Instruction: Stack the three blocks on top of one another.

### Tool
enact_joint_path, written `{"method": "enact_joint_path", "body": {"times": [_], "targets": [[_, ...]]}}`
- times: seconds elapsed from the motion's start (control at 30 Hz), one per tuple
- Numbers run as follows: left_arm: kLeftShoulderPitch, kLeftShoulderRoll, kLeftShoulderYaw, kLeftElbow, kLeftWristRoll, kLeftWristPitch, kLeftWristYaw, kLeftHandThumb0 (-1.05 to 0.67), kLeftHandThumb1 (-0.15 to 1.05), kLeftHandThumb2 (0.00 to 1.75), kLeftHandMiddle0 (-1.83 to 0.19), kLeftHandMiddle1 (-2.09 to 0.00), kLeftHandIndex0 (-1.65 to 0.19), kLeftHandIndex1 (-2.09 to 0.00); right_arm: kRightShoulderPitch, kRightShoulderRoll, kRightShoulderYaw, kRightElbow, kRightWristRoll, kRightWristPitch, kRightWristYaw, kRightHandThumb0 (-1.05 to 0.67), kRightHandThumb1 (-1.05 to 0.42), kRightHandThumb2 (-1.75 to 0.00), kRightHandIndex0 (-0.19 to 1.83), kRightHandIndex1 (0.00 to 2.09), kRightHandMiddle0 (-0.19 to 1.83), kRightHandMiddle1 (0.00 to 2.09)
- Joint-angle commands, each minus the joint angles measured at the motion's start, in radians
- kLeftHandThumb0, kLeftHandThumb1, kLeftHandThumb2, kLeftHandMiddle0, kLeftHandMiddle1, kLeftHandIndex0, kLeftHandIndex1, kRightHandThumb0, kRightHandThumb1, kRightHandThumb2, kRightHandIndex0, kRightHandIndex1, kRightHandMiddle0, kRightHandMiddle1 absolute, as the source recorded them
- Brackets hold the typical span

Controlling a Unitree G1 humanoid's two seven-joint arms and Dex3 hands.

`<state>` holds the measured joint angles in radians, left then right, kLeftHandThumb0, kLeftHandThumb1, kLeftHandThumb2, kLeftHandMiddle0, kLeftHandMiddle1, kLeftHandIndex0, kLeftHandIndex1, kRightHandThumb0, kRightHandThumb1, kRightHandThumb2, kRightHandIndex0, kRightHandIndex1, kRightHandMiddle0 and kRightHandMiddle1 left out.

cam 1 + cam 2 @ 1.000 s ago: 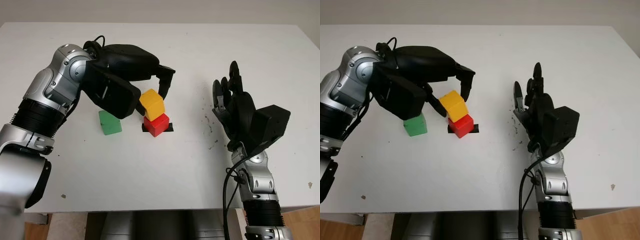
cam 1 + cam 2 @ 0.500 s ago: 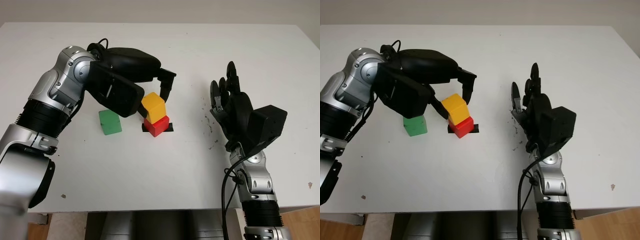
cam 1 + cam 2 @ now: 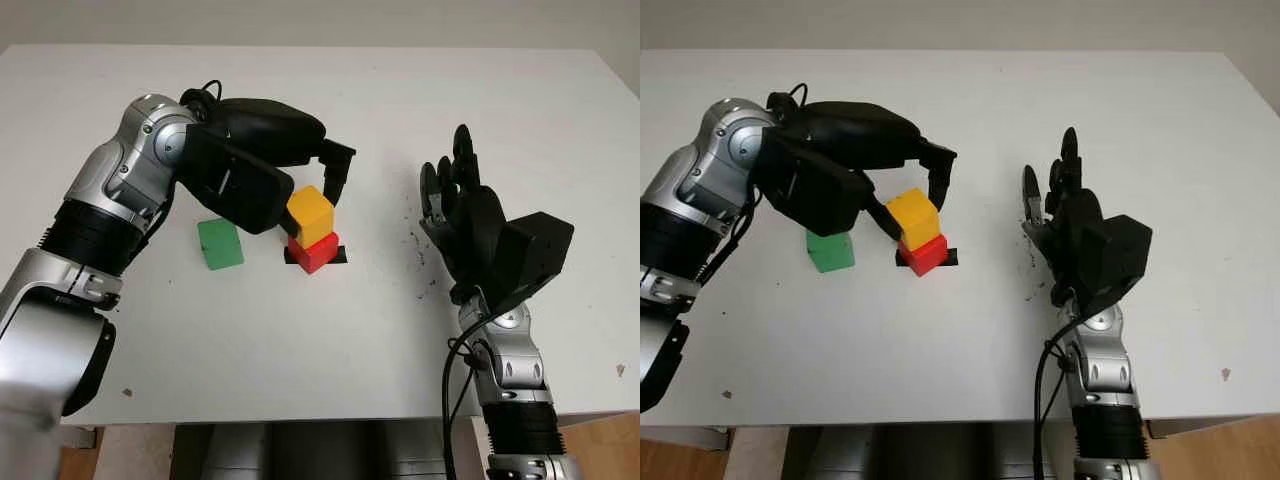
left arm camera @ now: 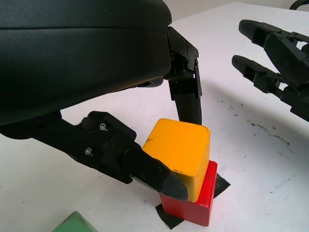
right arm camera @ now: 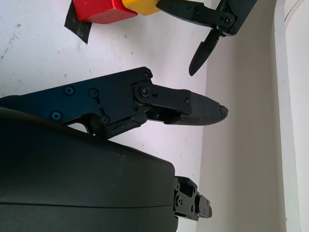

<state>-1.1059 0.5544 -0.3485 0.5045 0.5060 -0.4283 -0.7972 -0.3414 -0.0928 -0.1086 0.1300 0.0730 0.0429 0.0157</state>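
1. Left wrist view puts the yellow block [image 4: 179, 153] between the left hand's fingers [image 4: 145, 166]: one fingertip presses its near face, another finger stands just behind its far edge, so the left hand [image 3: 300, 190] grips it.
2. Under the hand, the yellow block sits on the red block [image 4: 193, 203], turned a little askew and overhanging one side. Whether its weight rests fully on the red block cannot be told, since the fingertip covers that corner.
3. Black tape [image 3: 338, 254] lies flat beneath the red block; only its ends stick out past the block.
4. Head views show the green block [image 3: 220, 243] on the white table [image 3: 300, 340], just beside the left hand's palm shell on the wrist side. The shell overlaps its upper corner, so touching or apart cannot be made out. At the left wrist view's edge the green block is cut off to one corner.
5. Right hand [image 3: 455, 205] is raised above the table, well apart from the stack, across from the left hand's fingertips. It holds nothing and is open.
6. Right wrist view catches part of the red and yellow blocks at its edge, beyond a right-hand finger [image 5: 193, 107].
7. Dark specks [image 3: 418, 245] dot the table beside the right hand, partly hidden behind it.
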Motion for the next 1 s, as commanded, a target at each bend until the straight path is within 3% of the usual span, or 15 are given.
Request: {"method": "enact_joint_path", "body": {"times": [0.0, 0.23, 0.63, 0.73, 0.77, 0.8, 0.87, 0.97], "targets": [[-0.028, -0.007, -0.009, -0.002, -0.003, -0.001, 0.005, -0.42, 0.95, 0.05, -0.22, -0.06, -0.39, -1.46, 0.009, 0.0, -0.002, -0.011, 0.001, -0.006, 0.002, -0.62, -1.05, -0.55, -0.15, 0.05, -0.15, 0.05], [-0.028, -0.014, -0.013, -0.012, -0.003, 0.009, -0.002, -0.43, 0.95, 0.06, -0.2, -0.05, -0.41, -1.4, 0.006, -0.003, -0.002, -0.01, 0.0, -0.005, 0.006, -0.62, -1.05, -0.55, -0.16, 0.05, -0.15, 0.05], [-0.027, -0.018, -0.02, -0.013, -0.002, 0.01, -0.002, -0.45, 0.96, 0.05, -0.18, -0.05, -0.38, -1.47, 0.001, 0.001, -0.004, -0.003, 0.002, -0.008, 0.004, -0.62, -1.05, -0.54, -0.16, 0.05, -0.16, 0.05], [-0.025, -0.021, -0.019, -0.025, -0.01, 0.044, -0.024, -0.51, 0.93, 0.05, -0.08, -0.04, -0.2, -1.02, -0.001, 0.0, -0.004, 0.003, -0.001, -0.011, 0.001, -0.62, -1.05, -0.54, -0.15, 0.05, -0.15, 0.05], [-0.024, -0.021, -0.02, -0.029, -0.013, 0.05, -0.032, -0.56, 0.91, 0.05, 0.02, -0.04, -0.15, -0.62, -0.002, -0.001, -0.004, 0.006, -0.001, -0.013, 0.002, -0.62, -1.05, -0.54, -0.15, 0.05, -0.15, 0.05], [-0.024, -0.021, -0.021, -0.032, -0.015, 0.054, -0.038, -0.59, 0.9, 0.05, 0.06, -0.05, -0.15, -0.41, -0.002, -0.001, -0.004, 0.008, -0.001, -0.015, 0.003, -0.62, -1.05, -0.54, -0.15, 0.05, -0.15, 0.06], [-0.023, -0.021, -0.022, -0.039, -0.017, 0.059, -0.049, -0.62, 0.89, 0.05, 0.12, -0.04, -0.12, -0.2, -0.003, 0.0, -0.005, 0.009, 0.0, -0.015, 0.002, -0.62, -1.05, -0.54, -0.15, 0.05, -0.15, 0.06], [-0.02, -0.021, -0.022, -0.048, -0.021, 0.061, -0.059, -0.67, 0.89, 0.05, 0.18, -0.02, -0.04, -0.1, -0.003, 0.001, -0.005, 0.007, 0.001, -0.012, 0.001, -0.61, -1.05, -0.54, -0.15, 0.06, -0.14, 0.06]]}}
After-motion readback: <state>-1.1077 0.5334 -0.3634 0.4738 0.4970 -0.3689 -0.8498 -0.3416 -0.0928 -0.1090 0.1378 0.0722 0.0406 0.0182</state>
